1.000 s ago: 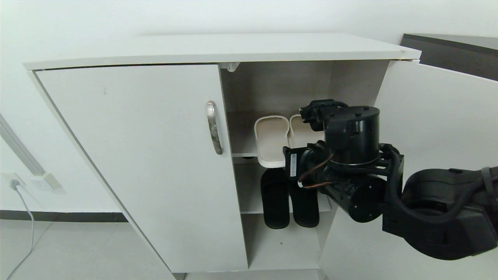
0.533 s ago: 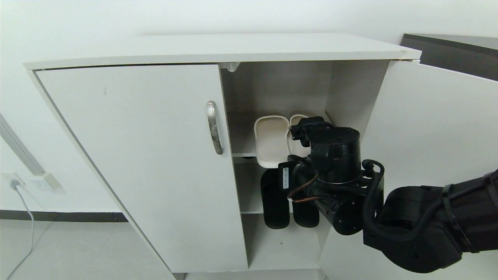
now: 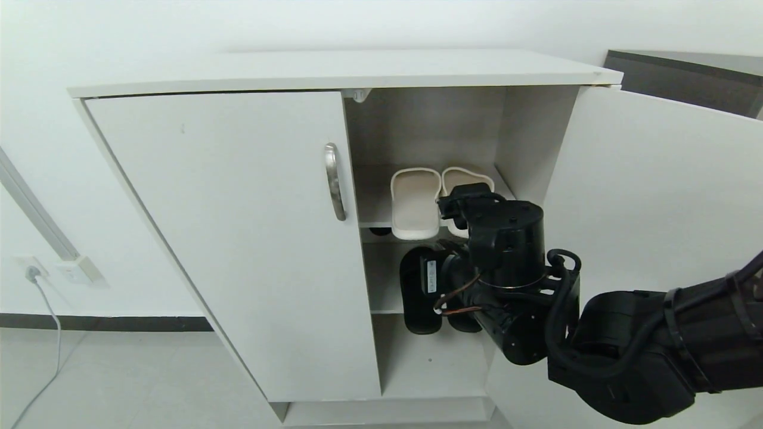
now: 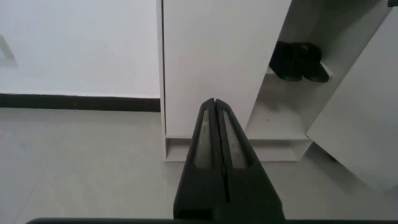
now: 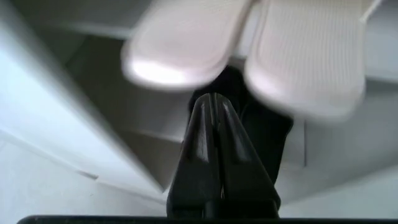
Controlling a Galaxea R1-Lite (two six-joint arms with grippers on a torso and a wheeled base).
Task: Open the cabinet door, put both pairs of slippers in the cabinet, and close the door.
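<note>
The white cabinet [image 3: 334,68] stands with its right door [image 3: 644,190] swung open and its left door [image 3: 238,238] closed. A pair of white slippers [image 3: 415,202] lies on the upper shelf, toes overhanging the edge. A pair of black slippers [image 3: 419,292] lies on the shelf below. My right arm is in front of the opening, level with both shelves. My right gripper [image 5: 214,99] is shut on a black slipper, just under the white slippers [image 5: 180,43]. My left gripper [image 4: 214,106] is shut and empty, low over the floor, well back from the cabinet.
The left door carries a metal handle [image 3: 335,182] at its inner edge. A wall socket with a cable [image 3: 33,274] sits low on the wall at the left. Bare floor [image 4: 81,162] lies in front of the cabinet. A dark panel [image 3: 685,74] stands behind the open door.
My right arm has dropped a little and is still in front of the opening. The head camera has shifted, so the cabinet sits more to the right.
</note>
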